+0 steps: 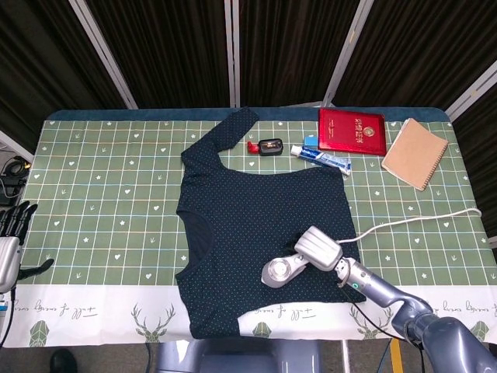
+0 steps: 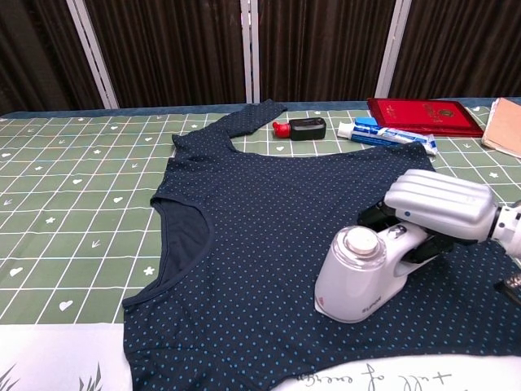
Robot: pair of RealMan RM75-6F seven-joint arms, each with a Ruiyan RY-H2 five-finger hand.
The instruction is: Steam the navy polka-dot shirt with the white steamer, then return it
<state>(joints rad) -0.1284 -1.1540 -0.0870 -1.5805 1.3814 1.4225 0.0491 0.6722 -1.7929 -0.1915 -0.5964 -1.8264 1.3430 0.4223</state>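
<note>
Chest view: right hand (image 2: 440,209) wrapped around white steamer (image 2: 364,267) on navy polka-dot shirt (image 2: 269,220); left hand (image 1: 11,233) empty, fingers apart.
</note>
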